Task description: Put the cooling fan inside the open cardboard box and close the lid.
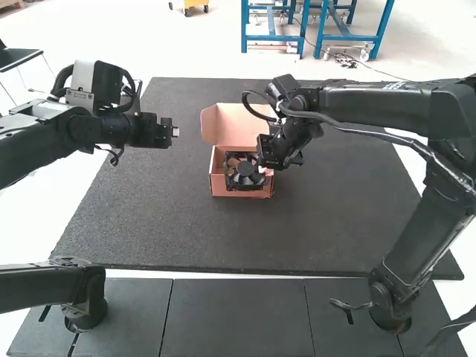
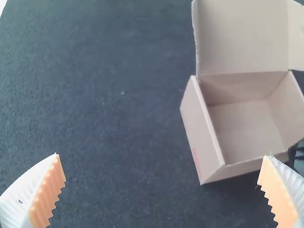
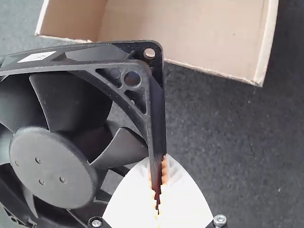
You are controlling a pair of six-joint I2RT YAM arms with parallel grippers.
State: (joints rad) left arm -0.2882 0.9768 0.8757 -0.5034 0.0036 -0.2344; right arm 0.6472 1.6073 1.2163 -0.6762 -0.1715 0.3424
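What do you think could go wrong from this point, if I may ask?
The right jaws pinch only a thin frame edge of the fan, so it might twist or slip free.
The fan hangs outside the box; lowered, it could catch a wall and shove the box, which the open left jaws do not touch.

A black, grainy mat [image 1: 149,223] is lying flat across the middle of the high view, covering most of the table [image 1: 37,216]. The table's pale surface is showing at the mat's left and right. Dark flat panels [image 1: 238,316] are lining the lower edge.
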